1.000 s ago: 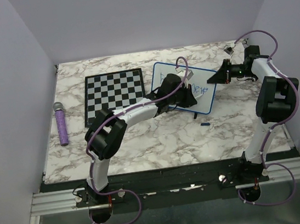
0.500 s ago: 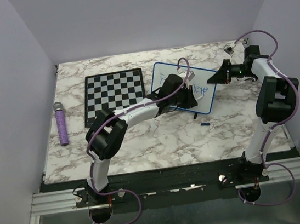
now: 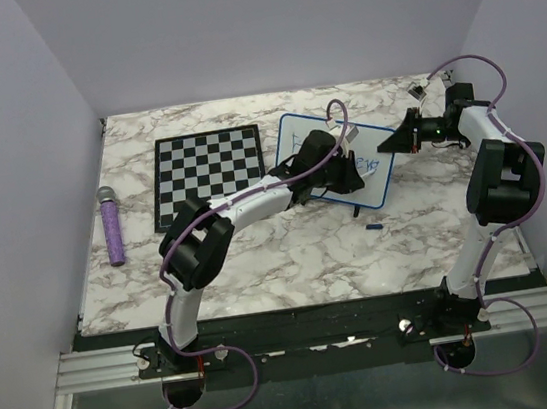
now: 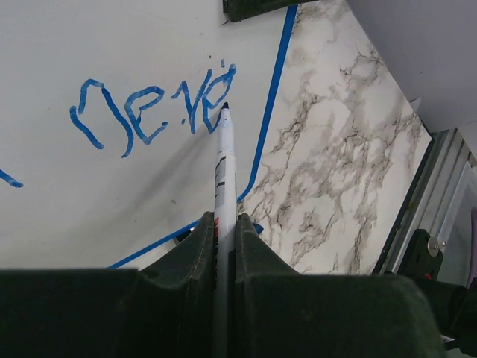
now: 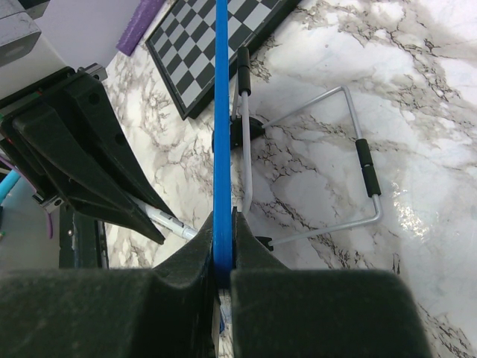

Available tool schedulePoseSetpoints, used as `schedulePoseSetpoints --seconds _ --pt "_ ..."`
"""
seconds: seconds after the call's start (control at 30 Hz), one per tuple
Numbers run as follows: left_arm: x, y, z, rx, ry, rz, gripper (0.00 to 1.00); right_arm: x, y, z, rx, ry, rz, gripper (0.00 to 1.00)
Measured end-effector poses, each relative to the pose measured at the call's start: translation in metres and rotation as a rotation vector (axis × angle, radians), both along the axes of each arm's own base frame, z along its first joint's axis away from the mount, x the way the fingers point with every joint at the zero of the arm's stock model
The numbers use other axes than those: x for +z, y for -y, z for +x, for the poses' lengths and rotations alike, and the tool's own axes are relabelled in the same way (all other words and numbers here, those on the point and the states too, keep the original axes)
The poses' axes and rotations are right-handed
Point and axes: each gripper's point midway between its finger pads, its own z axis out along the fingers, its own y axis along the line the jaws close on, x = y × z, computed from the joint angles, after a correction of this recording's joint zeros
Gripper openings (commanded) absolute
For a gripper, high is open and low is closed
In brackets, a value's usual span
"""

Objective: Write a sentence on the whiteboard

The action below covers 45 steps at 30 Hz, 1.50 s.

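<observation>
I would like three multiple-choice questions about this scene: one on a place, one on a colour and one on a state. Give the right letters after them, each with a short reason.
1. In the top view, where does the chessboard lie relative to the whiteboard?
A. to its left
B. to its right
C. on top of it

2. What colour is the writing on the whiteboard?
A. red
B. blue
C. green

3. In what state is the left gripper?
A. open above the bare table
B. shut on a marker
C. shut on the chessboard

Answers:
1 A, the checkered board sits left of the blue-framed board.
2 B, the left wrist view shows blue strokes.
3 B, its fingers pinch the white marker, whose tip is at the board.
</observation>
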Motion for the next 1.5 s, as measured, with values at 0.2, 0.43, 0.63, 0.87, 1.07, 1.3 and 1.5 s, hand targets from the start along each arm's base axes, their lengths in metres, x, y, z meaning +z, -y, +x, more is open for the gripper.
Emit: schedulePoseSetpoints --seconds 0.2,0.43,0.63,0.87,1.07,1.3,1.5 --pt "0.003 -0.004 -0.005 -0.008 0.000 -0.006 0.00 0.000 0.000 0.000 0.000 0.000 0.000 0.01" --pt "0.054 -0.019 -0.018 -0.017 0.062 -0.070 0.00 0.001 -0.001 0.000 0.002 0.001 0.000 0.01" --pt "0.088 -0.039 -0.025 -0.011 0.120 -0.116 0.00 0.001 -0.001 0.001 0.003 0.004 -0.001 0.01" --pt "0.064 -0.054 -0.024 0.007 0.092 -0.081 0.00 0.002 -0.001 0.001 0.002 0.006 -0.002 0.00" --pt "0.036 -0.059 -0.041 -0.019 0.056 -0.053 0.00 0.002 -0.001 0.001 0.003 0.007 -0.003 0.01" --pt "0.023 -0.068 -0.058 -0.036 0.045 -0.045 0.00 0.002 -0.001 0.001 0.003 0.007 -0.002 0.01" --pt "0.028 -0.065 -0.057 -0.038 0.073 -0.077 0.00 0.002 -0.001 0.001 0.003 0.007 -0.002 0.00"
